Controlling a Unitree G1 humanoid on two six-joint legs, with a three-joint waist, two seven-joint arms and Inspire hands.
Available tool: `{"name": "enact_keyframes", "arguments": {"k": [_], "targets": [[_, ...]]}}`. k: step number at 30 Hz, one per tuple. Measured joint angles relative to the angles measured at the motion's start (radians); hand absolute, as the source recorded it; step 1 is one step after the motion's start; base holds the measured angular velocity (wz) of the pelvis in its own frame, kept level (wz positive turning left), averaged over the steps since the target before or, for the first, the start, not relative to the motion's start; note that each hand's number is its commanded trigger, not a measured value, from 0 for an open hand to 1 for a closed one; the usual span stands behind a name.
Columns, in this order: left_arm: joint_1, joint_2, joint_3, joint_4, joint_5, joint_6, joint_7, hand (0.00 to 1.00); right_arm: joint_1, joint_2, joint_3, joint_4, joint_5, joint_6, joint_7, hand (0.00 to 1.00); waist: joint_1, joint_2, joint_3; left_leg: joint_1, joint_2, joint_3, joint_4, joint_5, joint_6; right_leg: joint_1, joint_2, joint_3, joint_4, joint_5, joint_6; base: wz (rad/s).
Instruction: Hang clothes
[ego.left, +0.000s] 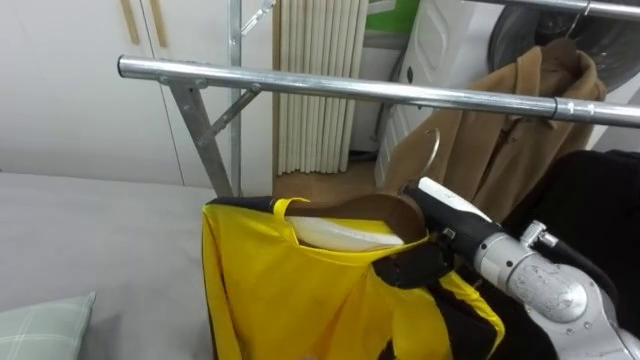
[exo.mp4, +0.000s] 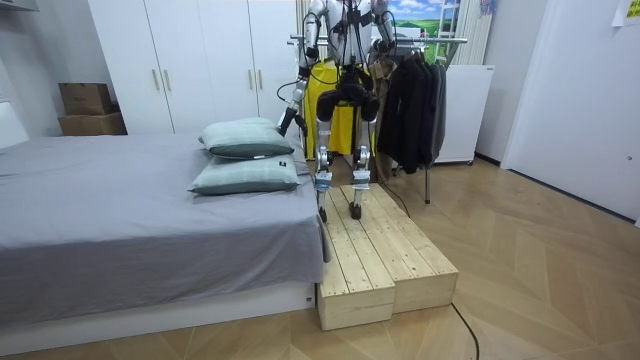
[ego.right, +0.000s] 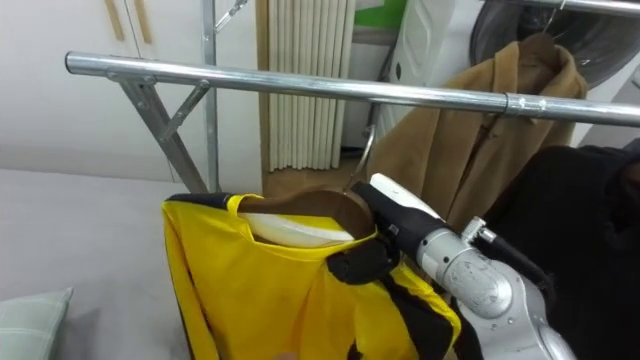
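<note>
Holds a yellow garment (ego.left: 300, 290) on a wooden hanger (ego.left: 370, 210) just below the metal rail (ego.left: 350, 90), not hung on it. Grips the hanger's right end through the yellow cloth with the right hand (ego.left: 415, 265), dark fingers curled round it, arm coming in from the lower right. Points the wire hook (ego.left: 436, 145) upward, its top near the rail but apart from it. Lets the garment drop straight down from the hanger, black trim along shoulders and sleeve. Faces a tan coat (ego.left: 500, 140) hanging on the rail to the right, with black clothes (ego.left: 590, 200) beside it. Stands on a wooden platform (exo.mp4: 380, 250) beside the grey bed (exo.mp4: 120, 210), facing the rack, two pillows (exo.mp4: 245, 160) close by. Carries the left hand (exo.mp4: 284, 122) low, at the room view's left of the garment.
</note>
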Motion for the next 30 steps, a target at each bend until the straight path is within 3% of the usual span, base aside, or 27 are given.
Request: {"name": "enact_keyframes", "arguments": {"k": [8,14,30], "targets": [[0.005,0.014,0.005,-0.002,0.0,-0.006,-0.007,0.0,-0.04,-0.013,0.0,0.038,0.049,0.0,0.002,1.0,0.005,-0.018,-0.002,0.013,-0.001,-0.02,-0.017,0.001,-0.001,0.024,0.002,-0.01,-0.026,0.0,0.001,0.05],[0.005,0.018,0.004,-0.011,0.004,-0.008,-0.007,0.0,-0.056,-0.035,0.001,0.047,0.069,0.0,0.0,1.0,0.017,-0.02,-0.0012,0.015,-0.001,-0.03,-0.02,0.001,-0.001,0.034,0.003,-0.024,-0.036,0.0,0.001,0.06],[0.009,0.021,0.004,-0.022,0.003,-0.011,-0.006,0.0,-0.15,-0.036,0.002,0.218,0.075,0.001,0.001,1.0,0.03,-0.023,-0.001,0.026,-0.001,-0.038,-0.029,0.001,-0.001,0.054,0.002,-0.036,-0.054,0.0,0.001,0.01]]}}
